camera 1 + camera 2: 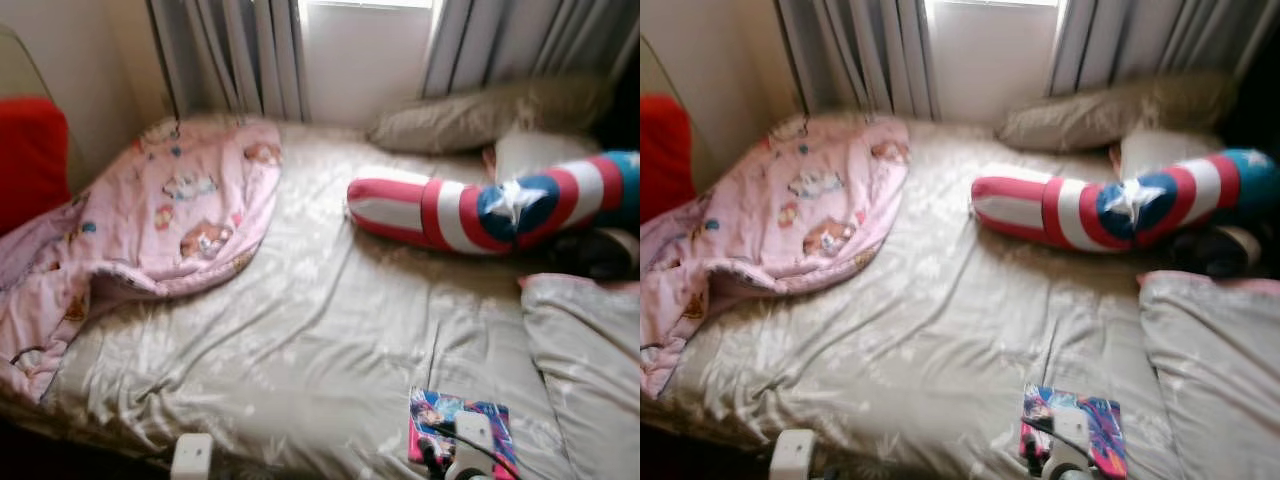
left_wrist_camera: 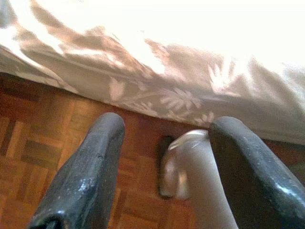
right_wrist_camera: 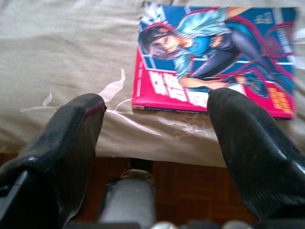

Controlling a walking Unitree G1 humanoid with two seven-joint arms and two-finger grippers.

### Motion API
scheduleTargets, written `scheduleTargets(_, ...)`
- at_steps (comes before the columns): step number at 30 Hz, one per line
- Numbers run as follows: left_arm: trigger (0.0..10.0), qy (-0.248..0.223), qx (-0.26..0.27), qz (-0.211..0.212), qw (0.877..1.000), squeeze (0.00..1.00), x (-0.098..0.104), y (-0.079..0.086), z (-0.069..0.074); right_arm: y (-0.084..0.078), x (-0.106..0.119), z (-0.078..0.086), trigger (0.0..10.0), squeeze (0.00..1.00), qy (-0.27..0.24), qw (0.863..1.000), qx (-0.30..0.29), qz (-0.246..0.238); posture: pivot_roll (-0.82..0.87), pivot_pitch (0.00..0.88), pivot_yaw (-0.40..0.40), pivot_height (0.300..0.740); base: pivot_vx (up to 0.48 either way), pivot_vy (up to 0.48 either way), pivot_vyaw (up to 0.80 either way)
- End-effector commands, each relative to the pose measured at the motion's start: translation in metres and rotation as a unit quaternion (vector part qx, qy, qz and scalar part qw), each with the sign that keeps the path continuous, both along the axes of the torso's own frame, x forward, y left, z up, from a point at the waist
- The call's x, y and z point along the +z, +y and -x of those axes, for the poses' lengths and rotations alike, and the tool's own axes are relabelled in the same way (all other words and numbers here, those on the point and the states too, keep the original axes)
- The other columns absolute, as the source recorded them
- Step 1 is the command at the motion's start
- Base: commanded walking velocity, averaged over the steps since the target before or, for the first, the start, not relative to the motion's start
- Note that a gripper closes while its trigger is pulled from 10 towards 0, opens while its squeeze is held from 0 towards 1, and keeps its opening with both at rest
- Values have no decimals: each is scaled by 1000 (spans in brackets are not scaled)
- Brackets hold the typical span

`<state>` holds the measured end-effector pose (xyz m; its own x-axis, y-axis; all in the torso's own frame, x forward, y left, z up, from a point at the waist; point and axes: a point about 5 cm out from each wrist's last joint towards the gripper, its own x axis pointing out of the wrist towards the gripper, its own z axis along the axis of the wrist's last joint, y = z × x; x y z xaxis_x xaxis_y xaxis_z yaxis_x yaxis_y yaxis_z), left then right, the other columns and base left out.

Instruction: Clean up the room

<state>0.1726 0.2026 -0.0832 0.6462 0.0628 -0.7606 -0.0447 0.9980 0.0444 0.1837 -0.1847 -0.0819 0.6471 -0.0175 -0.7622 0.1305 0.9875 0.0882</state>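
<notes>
A comic book [image 1: 458, 425] with a bright blue and pink cover lies on the beige bed sheet [image 1: 300, 330], close to the front edge at the right. In the right wrist view my right gripper [image 3: 157, 102] is open just short of the book [image 3: 214, 57], its fingers spread over the mattress edge and touching nothing. My left gripper [image 2: 169, 124] is open and holds nothing, low beside the bed over the parquet floor [image 2: 43, 143]. A pink printed blanket [image 1: 160, 220] is crumpled across the bed's left side. A red, white and blue striped bolster [image 1: 480, 210] lies at the right.
A grey pillow [image 1: 470, 115] rests against the wall under the window, with curtains [image 1: 230, 60] on both sides. Another pale cushion [image 1: 590, 360] covers the bed's front right corner. Something red [image 1: 30, 155] stands at the far left. A silver part of my body [image 2: 190, 171] is below the left gripper.
</notes>
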Motion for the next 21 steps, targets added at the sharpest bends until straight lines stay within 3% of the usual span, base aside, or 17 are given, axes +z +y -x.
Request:
scheduleTargets(1,10000,8,6,-11,1000,0,0,8,3,9,1,-4,10000,0,-4,1000,4,-13,123,19,-58,740,0,480,0)
scheduleTargets(8,10000,7,6,-11,1000,0,0,8,3,9,1,-3,10000,0,-2,1000,19,-7,124,33,-58,740,0,480,0)
scheduleTargets(14,10000,7,8,-11,1000,0,0,9,3,10,0,-2,10000,0,-9,1000,-2,-25,132,41,-58,740,0,480,759)
scheduleTargets(21,10000,7,6,-11,1000,0,0,9,2,8,-1,0,10000,0,-4,1000,-15,-23,130,42,-56,740,0,480,0)
